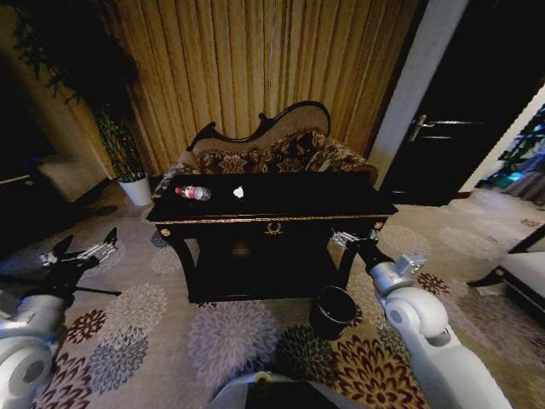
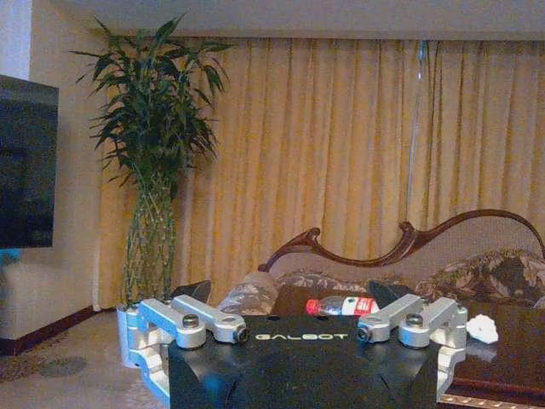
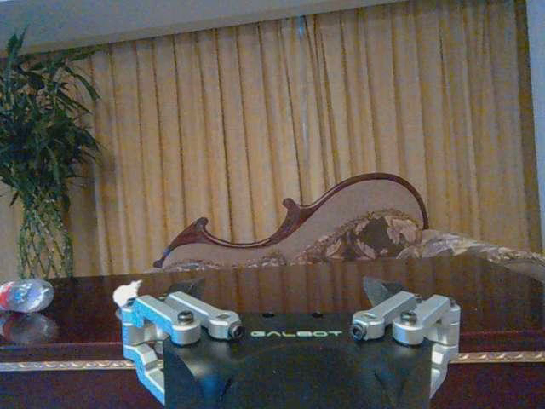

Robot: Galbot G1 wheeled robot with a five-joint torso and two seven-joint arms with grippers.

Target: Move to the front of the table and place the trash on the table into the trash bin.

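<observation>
You're facing the table (image 1: 272,220) with both grippers spread and holding nothing, left gripper (image 1: 83,250) raised at left, right gripper (image 1: 356,239) nearing its right corner (bottle (image 1: 193,192) and paper wad (image 1: 238,192) sitting on top, trash bin (image 1: 333,312) waiting near-right).
</observation>
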